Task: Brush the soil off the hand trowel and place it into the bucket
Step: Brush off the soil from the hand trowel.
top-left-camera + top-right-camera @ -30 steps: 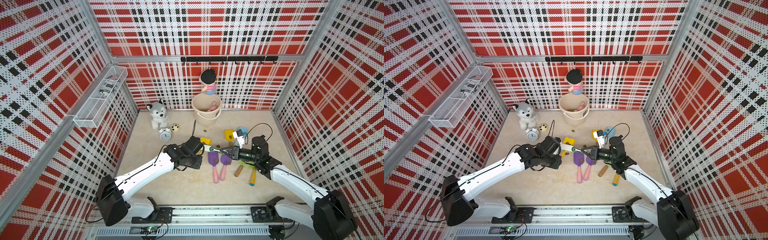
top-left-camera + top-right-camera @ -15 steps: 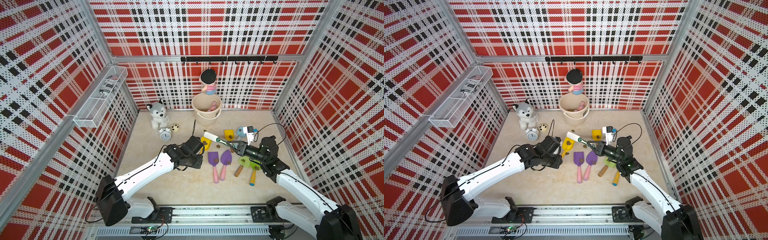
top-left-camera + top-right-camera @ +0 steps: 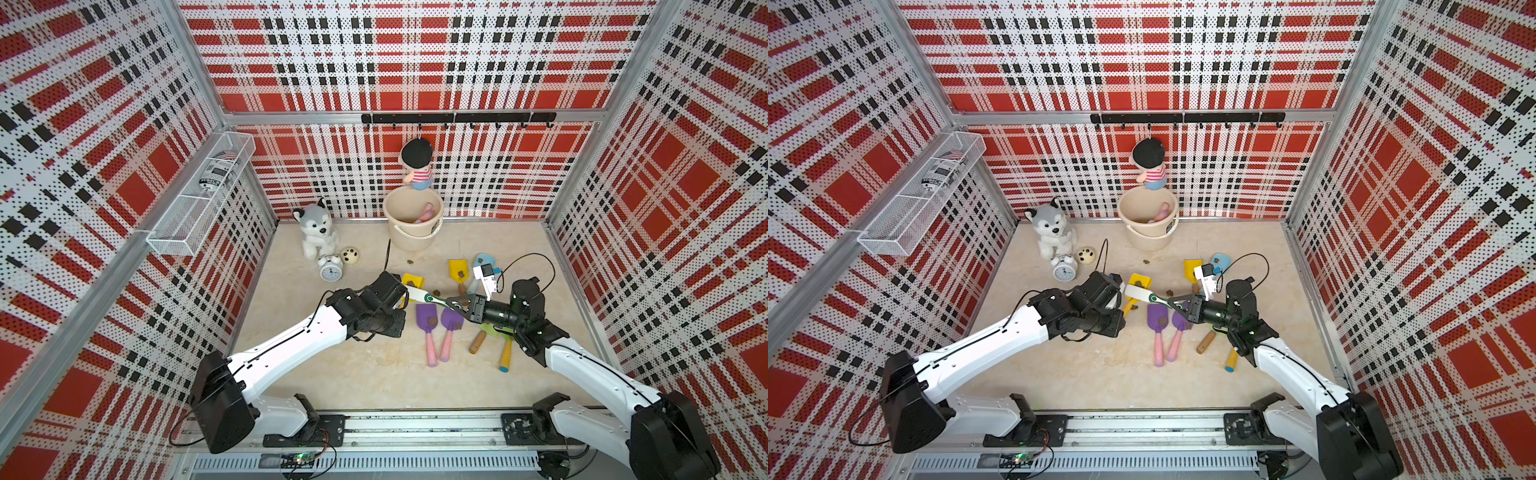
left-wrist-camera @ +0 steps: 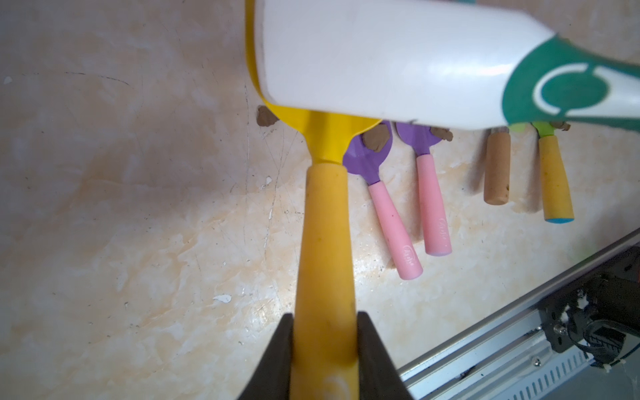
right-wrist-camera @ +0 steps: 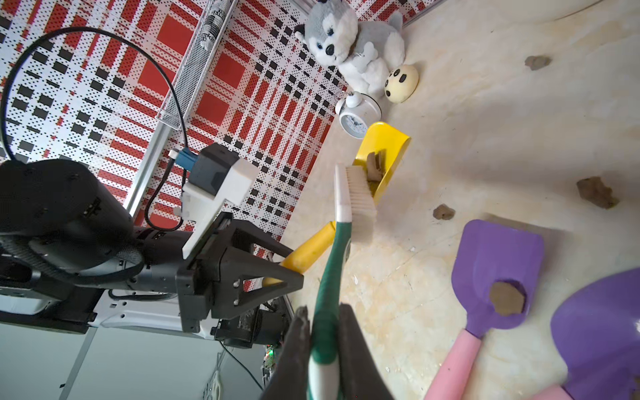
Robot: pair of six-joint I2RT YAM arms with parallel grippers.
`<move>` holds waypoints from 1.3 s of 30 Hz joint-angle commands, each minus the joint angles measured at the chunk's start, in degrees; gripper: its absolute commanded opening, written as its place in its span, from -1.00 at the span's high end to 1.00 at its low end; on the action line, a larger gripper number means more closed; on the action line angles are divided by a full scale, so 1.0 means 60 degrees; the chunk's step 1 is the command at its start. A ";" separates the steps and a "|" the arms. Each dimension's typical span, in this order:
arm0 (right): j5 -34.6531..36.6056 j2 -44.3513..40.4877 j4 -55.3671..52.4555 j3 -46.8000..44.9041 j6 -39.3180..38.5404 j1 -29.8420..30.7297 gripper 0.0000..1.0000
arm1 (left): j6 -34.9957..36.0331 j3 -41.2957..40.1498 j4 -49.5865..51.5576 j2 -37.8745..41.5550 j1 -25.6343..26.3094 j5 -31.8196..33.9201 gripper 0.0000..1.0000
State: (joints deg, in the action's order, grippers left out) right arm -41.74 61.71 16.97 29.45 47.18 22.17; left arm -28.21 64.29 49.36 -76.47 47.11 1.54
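The left gripper (image 4: 324,332) is clamping the yellow trowel (image 4: 325,239) by its thick handle mid-floor, well apart from the cream bucket (image 3: 409,242); brown soil (image 5: 375,165) is sitting in its scooped blade. The right gripper (image 5: 323,334) is pinching a green-and-white brush (image 5: 333,263) across that blade.

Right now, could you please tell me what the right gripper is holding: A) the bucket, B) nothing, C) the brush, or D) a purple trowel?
C: the right gripper is shut on the green handle of the brush, whose bristles sit at the blade of the yellow trowel held by the left gripper.
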 commanded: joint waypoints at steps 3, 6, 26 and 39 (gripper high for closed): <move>0.1319 -0.0131 -0.0553 0.0218 -0.0261 -0.0039 1.00 | 0.0128 0.0023 -0.0463 0.0286 0.0086 -0.0198 1.00; 0.1666 -0.0358 -0.0644 0.0204 -0.0169 -0.0217 1.00 | 0.0130 -0.0061 -0.0464 0.0300 0.0131 -0.0169 1.00; 0.0418 -0.0385 0.0523 -0.0207 -0.0209 0.0322 1.00 | 0.0186 0.0186 -0.0493 0.0256 0.0179 -0.0081 1.00; 0.1650 -0.1186 0.0001 -0.0153 -0.0885 -0.0563 1.00 | 0.0082 -0.0029 -0.0508 0.0780 0.0037 -0.0414 1.00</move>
State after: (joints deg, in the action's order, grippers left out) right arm -35.88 57.17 19.11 27.46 45.21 20.29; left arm -27.77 63.90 48.10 -74.48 48.03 -1.17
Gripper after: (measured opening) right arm 0.150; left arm 0.278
